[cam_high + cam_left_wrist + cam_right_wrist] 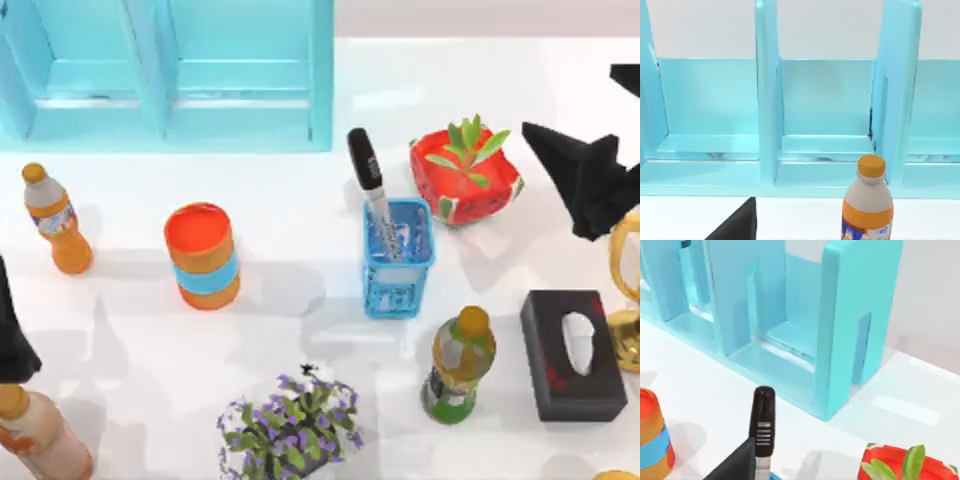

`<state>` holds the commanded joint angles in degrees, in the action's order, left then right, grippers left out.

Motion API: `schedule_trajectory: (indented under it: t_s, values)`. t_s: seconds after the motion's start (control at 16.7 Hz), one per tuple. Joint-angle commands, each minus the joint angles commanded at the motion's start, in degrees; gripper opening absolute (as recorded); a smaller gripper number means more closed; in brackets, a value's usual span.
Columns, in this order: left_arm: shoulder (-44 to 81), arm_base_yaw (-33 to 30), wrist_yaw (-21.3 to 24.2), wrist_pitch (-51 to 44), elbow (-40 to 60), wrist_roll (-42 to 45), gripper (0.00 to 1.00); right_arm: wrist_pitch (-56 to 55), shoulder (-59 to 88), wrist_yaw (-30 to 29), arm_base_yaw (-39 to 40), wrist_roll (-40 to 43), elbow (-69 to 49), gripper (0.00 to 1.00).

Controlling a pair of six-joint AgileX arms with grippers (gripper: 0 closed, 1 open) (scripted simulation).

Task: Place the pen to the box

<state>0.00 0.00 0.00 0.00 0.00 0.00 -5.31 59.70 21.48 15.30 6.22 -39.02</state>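
The pen (368, 175) has a black cap and a light grey barrel. It stands tilted inside the blue mesh box (398, 275) near the table's middle, its cap sticking out toward the back left. The right wrist view shows the pen's cap (763, 425) close by. My right gripper (568, 142) hovers open to the right of the box, apart from the pen, with nothing between its fingers. My left gripper (12, 340) is parked at the table's left edge.
A cyan rack (170, 70) spans the back left. An orange bottle (58, 220) and an orange can (203, 255) stand left of the box. A red planter (465, 175), a green bottle (458, 365), a black tissue box (572, 352) and purple flowers (290, 425) surround it.
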Motion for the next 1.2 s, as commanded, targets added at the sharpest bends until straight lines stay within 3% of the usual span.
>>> schedule_trajectory:
  t_s: [0.42, 1.2]
  values:
    - [0.00, 0.00, 0.00, 0.00, 0.00, 0.00, 1.00, 6.78, 27.23, 3.93, 6.90, 1.38, -10.73, 1.00]
    - [0.00, 0.00, 0.00, 0.00, 0.00, 0.00, 1.00, 3.74, 36.58, 1.26, 10.71, -1.29, -13.96, 1.00]
